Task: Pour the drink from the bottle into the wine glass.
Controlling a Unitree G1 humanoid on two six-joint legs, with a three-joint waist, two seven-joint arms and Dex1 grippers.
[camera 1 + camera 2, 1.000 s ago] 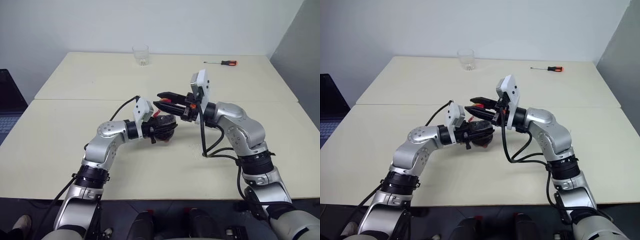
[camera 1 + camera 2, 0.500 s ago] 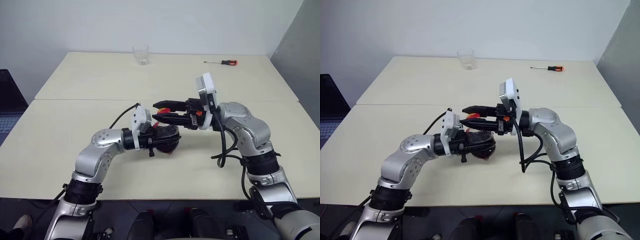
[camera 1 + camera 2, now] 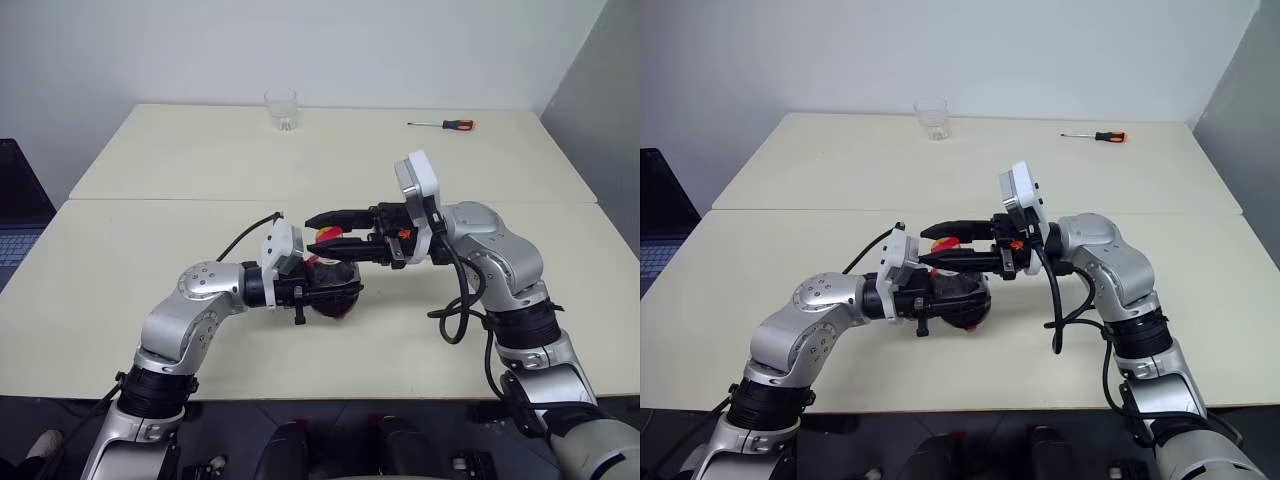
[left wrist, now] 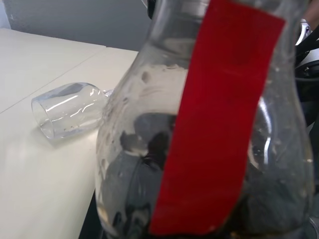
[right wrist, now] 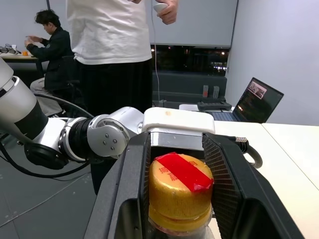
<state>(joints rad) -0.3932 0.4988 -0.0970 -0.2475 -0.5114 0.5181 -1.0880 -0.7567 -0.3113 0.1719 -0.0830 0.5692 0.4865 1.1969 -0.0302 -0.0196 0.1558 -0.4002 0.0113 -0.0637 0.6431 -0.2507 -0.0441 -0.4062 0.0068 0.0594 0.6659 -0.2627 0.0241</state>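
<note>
A: State now vs a second ago?

B: Both arms have pulled back toward the robot's body. The left gripper (image 3: 335, 287) was mid-table; now it sits closer to the near edge of the table (image 3: 120, 250), clamped on the bottle (image 4: 209, 129) as before. The bottle is held between the two grippers, just above the table.

A: Right side?

B: The right gripper (image 3: 322, 232) has turned a little, and it still points across toward the left arm. In the right wrist view its fingers (image 5: 227, 184) stand on either side of the yellowish cap (image 5: 180, 191), which carries a red tape strip. The gap is narrow, about cap width. I cannot tell whether the pads actually press on the cap.

A: Drink?

B: The drink (image 4: 279, 199) is dark and sits in the bottle's lower body, seen close in the left wrist view behind the red label strip (image 4: 214, 119).

A: Wine glass?

B: In the left wrist view a clear glass (image 4: 70, 109) lies on its side on the table next to the bottle. Whether it has a stem is hidden.

A: Anything else moved?

B: No. The tumbler (image 3: 281, 108) and the screwdriver (image 3: 445, 124) are at the far edge, same spots. A person (image 5: 109, 45) stands in the background of the right wrist view.
</note>
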